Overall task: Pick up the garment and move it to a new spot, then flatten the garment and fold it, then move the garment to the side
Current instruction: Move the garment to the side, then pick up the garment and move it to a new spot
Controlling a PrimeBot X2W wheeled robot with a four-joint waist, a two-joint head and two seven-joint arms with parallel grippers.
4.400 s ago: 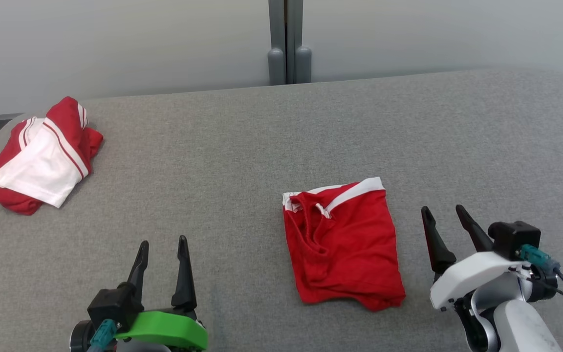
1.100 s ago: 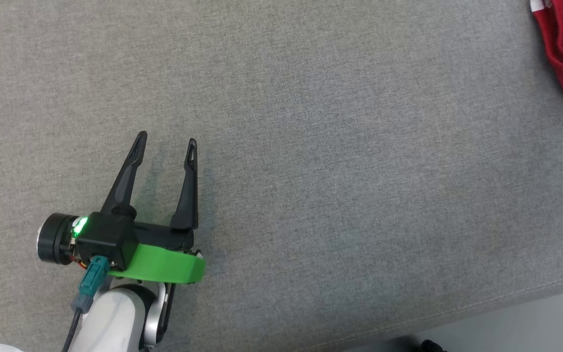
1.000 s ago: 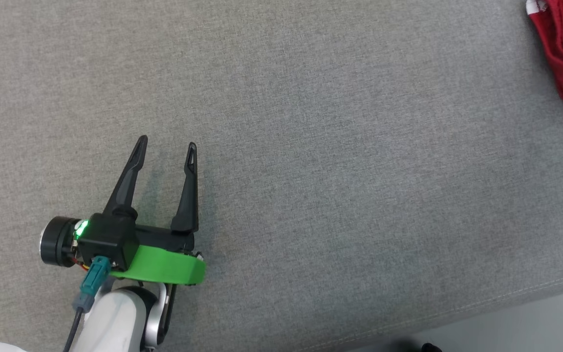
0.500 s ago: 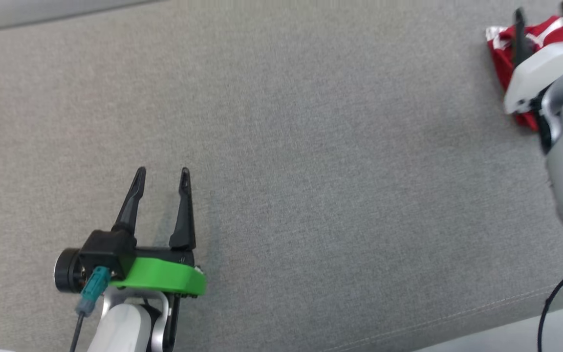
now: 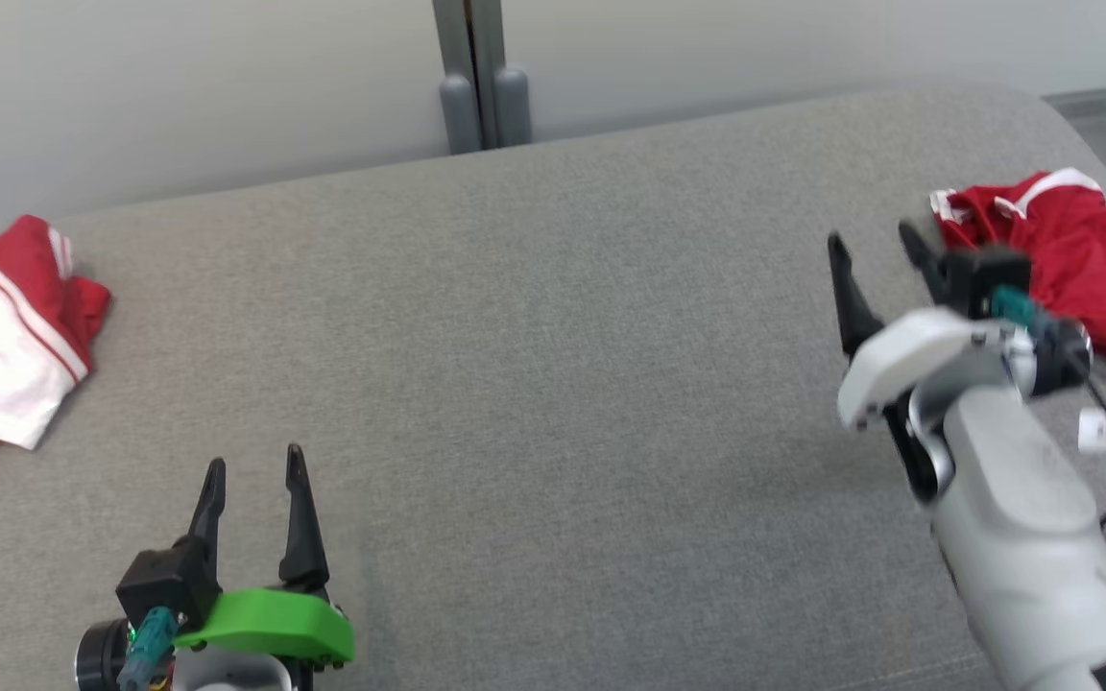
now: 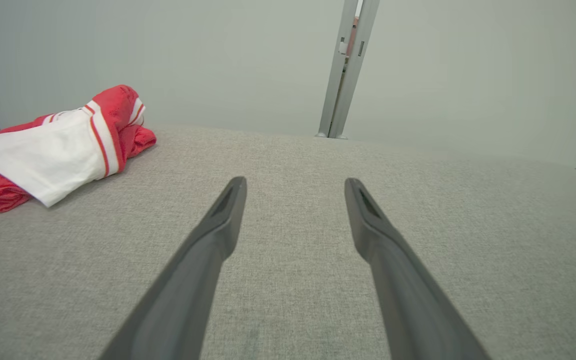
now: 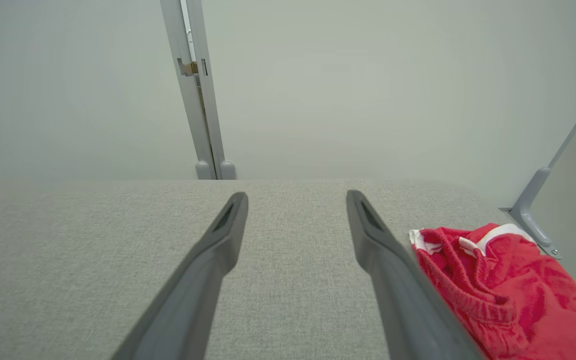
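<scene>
The red garment [image 5: 1076,254] with white trim lies folded and a little rumpled at the far right of the grey padded table [image 5: 553,317]. In the right wrist view the garment [image 7: 508,285] sits just right of my right finger, apart from it. My right gripper [image 5: 868,235] hovers open and empty just left of the garment. Near the front left, my left gripper [image 5: 255,457] is open and empty over bare cloth. The left wrist view has the left gripper [image 6: 294,181] with its jaws wide, and the right wrist view has the right gripper [image 7: 296,195] likewise.
A heap of red and white clothing [image 5: 6,355] lies at the table's far left, also seen as the heap [image 6: 58,150] in the left wrist view. A grey post [image 5: 476,86] stands behind the table against a pale wall. The table's right edge runs close by the garment.
The head camera has swung up and back, so the whole picture shifted. The right gripper, over the garment half a second ago, now stands left of it with jaws fully open.
</scene>
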